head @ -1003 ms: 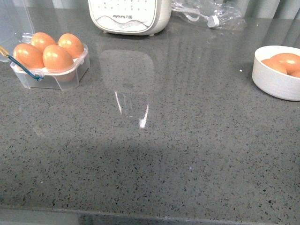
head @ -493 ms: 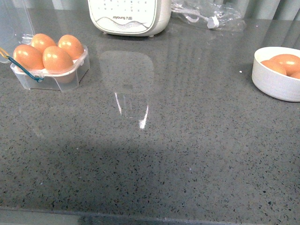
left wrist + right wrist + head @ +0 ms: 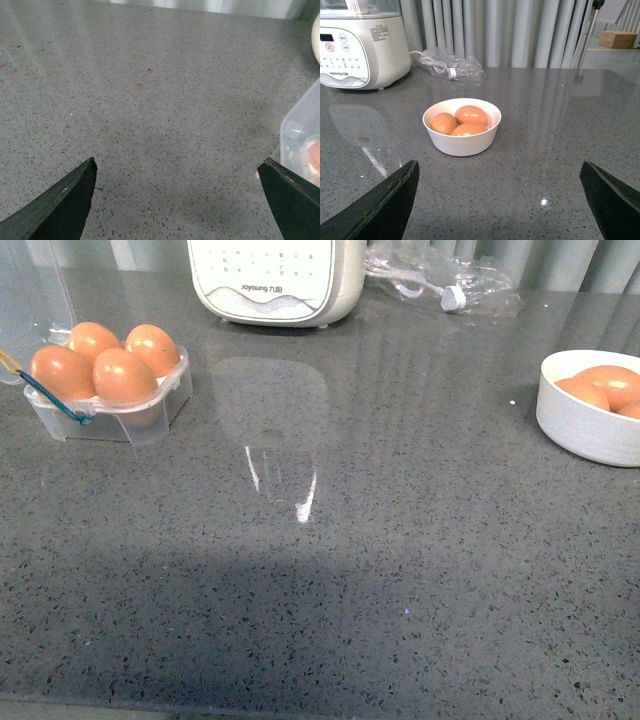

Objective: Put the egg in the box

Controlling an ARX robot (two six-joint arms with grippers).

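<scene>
The box point(image 3: 110, 405), a clear plastic carton with its lid back, stands at the far left of the counter with several orange-brown eggs point(image 3: 123, 373) in its cells. Three more eggs lie in a white bowl point(image 3: 585, 425) at the right; in the right wrist view the topmost egg point(image 3: 471, 114) shows clearly. My right gripper point(image 3: 500, 163) is open and empty, some way short of the bowl point(image 3: 462, 144). My left gripper point(image 3: 178, 161) is open over bare counter, with a corner of the box point(image 3: 299, 132) just beyond one finger. Neither arm shows in the front view.
A white appliance point(image 3: 275, 280) stands at the back centre, also visible in the right wrist view point(image 3: 357, 45). A crumpled clear plastic bag point(image 3: 440, 280) lies behind on the right. Grey curtains hang behind the counter point(image 3: 350, 570).
The front view has shifted slightly, so the box and the bowl sit a bit lower in the picture. Nothing on the counter has moved.
</scene>
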